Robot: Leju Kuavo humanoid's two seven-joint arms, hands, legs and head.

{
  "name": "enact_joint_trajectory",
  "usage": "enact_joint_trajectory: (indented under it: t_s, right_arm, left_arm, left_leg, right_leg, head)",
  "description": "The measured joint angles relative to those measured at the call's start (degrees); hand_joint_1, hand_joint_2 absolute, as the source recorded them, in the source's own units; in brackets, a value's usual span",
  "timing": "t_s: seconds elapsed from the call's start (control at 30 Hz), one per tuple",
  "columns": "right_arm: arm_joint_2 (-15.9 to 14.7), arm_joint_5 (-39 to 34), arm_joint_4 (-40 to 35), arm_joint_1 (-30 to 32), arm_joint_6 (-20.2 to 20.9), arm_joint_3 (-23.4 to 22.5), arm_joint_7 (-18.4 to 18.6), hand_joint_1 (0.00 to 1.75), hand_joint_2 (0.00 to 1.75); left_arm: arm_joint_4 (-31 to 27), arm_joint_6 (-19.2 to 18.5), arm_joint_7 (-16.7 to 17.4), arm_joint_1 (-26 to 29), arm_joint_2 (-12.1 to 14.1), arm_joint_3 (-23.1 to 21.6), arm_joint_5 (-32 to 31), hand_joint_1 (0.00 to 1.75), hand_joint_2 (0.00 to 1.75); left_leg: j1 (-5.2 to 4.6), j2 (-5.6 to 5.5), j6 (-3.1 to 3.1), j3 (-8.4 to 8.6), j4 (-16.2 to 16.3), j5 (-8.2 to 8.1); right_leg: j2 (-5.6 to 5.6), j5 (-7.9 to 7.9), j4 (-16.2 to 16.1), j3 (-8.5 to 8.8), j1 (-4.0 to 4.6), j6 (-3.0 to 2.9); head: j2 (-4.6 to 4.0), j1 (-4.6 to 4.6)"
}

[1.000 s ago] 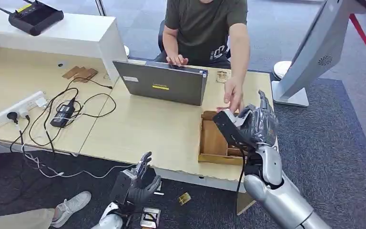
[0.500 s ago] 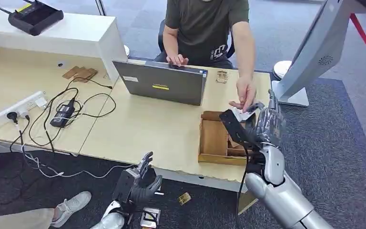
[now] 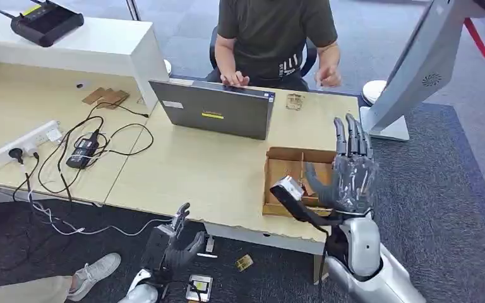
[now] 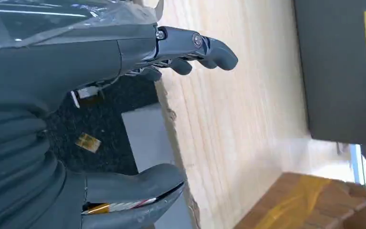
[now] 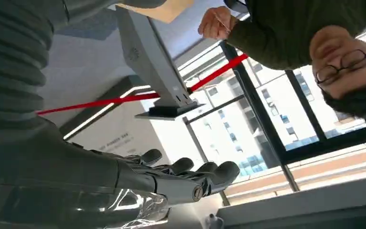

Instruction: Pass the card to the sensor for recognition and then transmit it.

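The right hand point(image 3: 348, 173) is raised over the cardboard box point(image 3: 284, 165) on the desk point(image 3: 196, 170), fingers point(image 3: 351, 136) straight, spread, grasping nothing. The person's hand point(image 5: 215, 23), well beyond those fingers, pinches the card; its long axis cannot be told. The left hand point(image 3: 175, 247) hangs below the desk edge, fingers released.

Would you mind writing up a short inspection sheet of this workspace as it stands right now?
Surface: light wooden desk, chipped along its near edge.
Job's things: card cannot be made out; cardboard box sits open on the desk.
Clutter: laptop, small wooden pieces, scraps on the carpet.
Hands: right hand raised over the box, fingers straight, holding nothing; left hand low by the desk edge, fingers apart, holding nothing.
Cables: power strip with black leads and an adapter.
Surroundings: seated person behind the laptop, grey kiosk stand, router on the white shelf.
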Motion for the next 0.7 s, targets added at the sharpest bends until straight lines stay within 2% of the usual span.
enact_joint_trajectory:
  t_s: [0.17,0.3,0.5,0.7]
  right_arm:
    - [-2.2,0.4,-7.2,7.0,2.6,-0.2,-1.6,0.00,1.75]
    - [-3.3,1.0,-8.8,10.8,5.2,-0.6,-2.2,0.00,1.75]
    - [-3.6,-0.5,-6.2,12.3,7.8,-0.3,-3.2,0.00,1.75]
    - [-2.6,1.3,0.4,11.5,10.3,0.5,-2.9,0.00,1.75]
  left_arm:
    - [-1.6,2.4,-0.4,2.0,1.6,1.2,1.1,0.00,1.75]
    - [-3.0,4.0,-0.5,3.1,2.6,1.9,2.1,0.00,1.75]
    - [-4.8,5.1,-1.2,4.1,3.6,2.3,3.9,0.00,1.75]
    - [-5.6,3.4,-2.4,4.5,4.0,2.8,8.1,0.00,1.75]
  left_leg:
    - [0.00,0.02,0.01,0.00,0.0,-0.02]
    - [0.00,0.02,0.01,-0.01,0.0,-0.02]
    - [-0.01,0.03,0.01,0.00,0.0,-0.01]
    - [0.00,0.02,0.01,0.00,0.0,-0.01]
  right_leg:
    - [0.00,-0.02,0.0,0.01,0.00,0.00]
    - [0.00,-0.02,0.0,0.02,0.00,-0.01]
    - [0.01,-0.01,0.0,0.04,0.00,-0.01]
    - [0.01,-0.01,0.0,0.05,0.00,-0.01]
  head:
    - [0.00,0.00]
    - [0.00,0.02]
    - [0.00,0.02]
    - [0.00,0.02]
